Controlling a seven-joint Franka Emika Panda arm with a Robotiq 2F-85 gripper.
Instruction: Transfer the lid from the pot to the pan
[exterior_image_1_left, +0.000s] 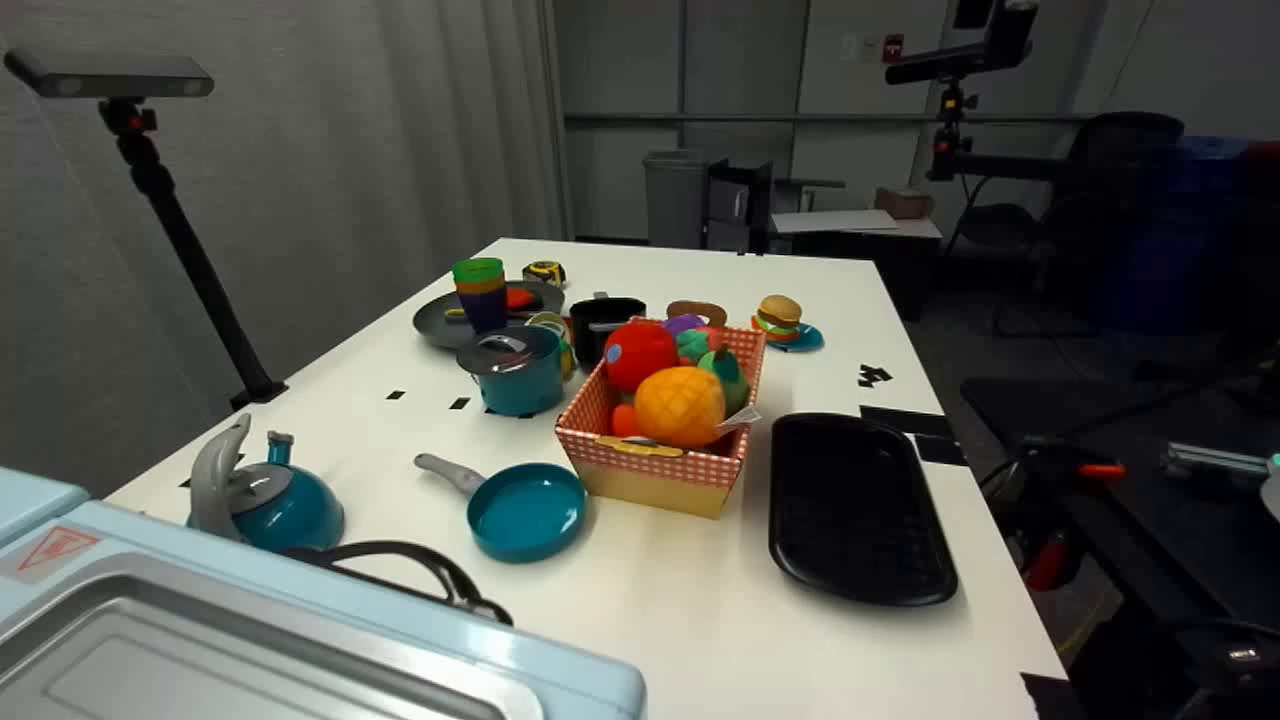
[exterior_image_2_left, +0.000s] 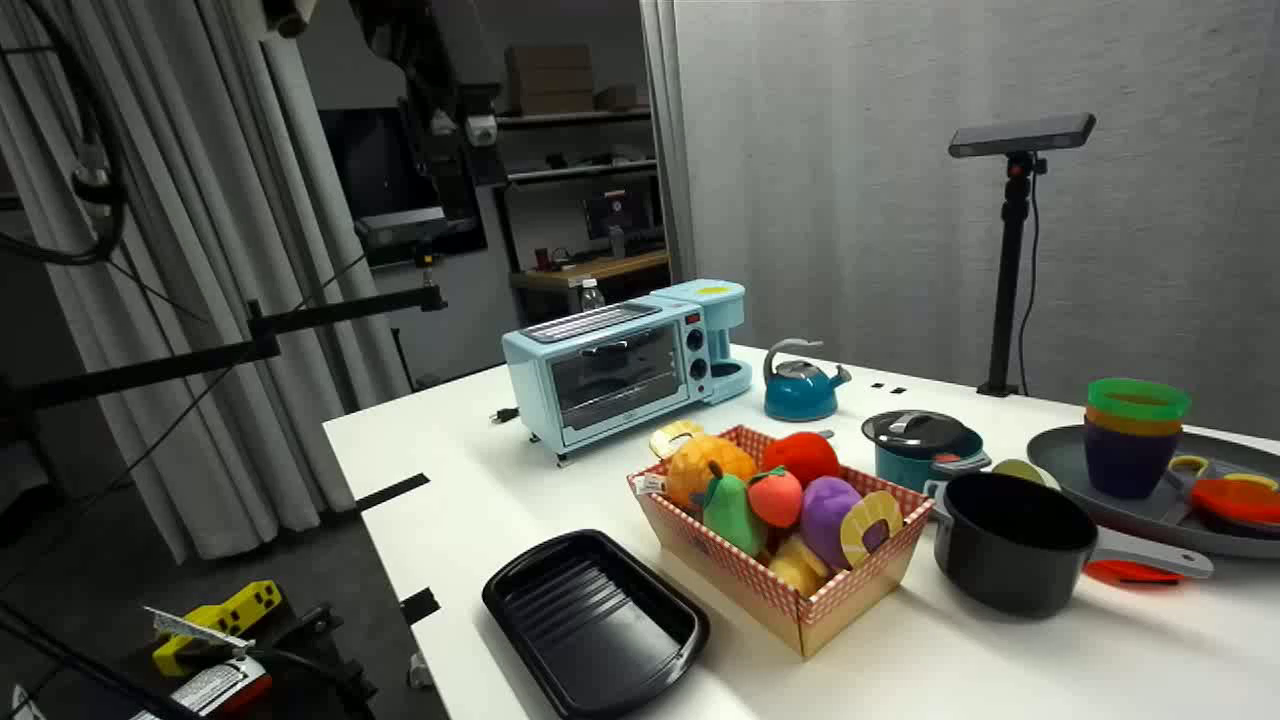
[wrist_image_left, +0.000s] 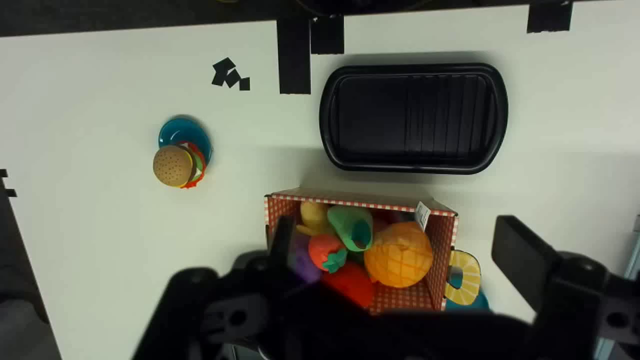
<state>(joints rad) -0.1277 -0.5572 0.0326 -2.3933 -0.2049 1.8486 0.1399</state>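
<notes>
The dark grey lid (exterior_image_1_left: 505, 352) rests on the teal pot (exterior_image_1_left: 522, 388). In an exterior view the lid (exterior_image_2_left: 910, 430) sits off centre on the pot (exterior_image_2_left: 900, 468), leaving part of its opening uncovered. The shallow teal pan (exterior_image_1_left: 527, 512) stands empty on the table, its grey handle pointing away from the fruit basket. A teal edge of the pan (wrist_image_left: 472, 302) shows beside the basket in the wrist view. My gripper (wrist_image_left: 400, 250) is open and empty, high above the basket. The gripper does not show in either exterior view. The gripper's body hides most of the lid and pot in the wrist view.
The fruit basket (exterior_image_1_left: 655, 490) stands between the pan and the black tray (exterior_image_1_left: 860, 510). A black pot (exterior_image_2_left: 1015, 545) and a grey plate with stacked cups (exterior_image_2_left: 1130, 450) are near the teal pot. A teal kettle (exterior_image_1_left: 290, 505) and blue oven (exterior_image_2_left: 620, 370) stand on the pan's other side.
</notes>
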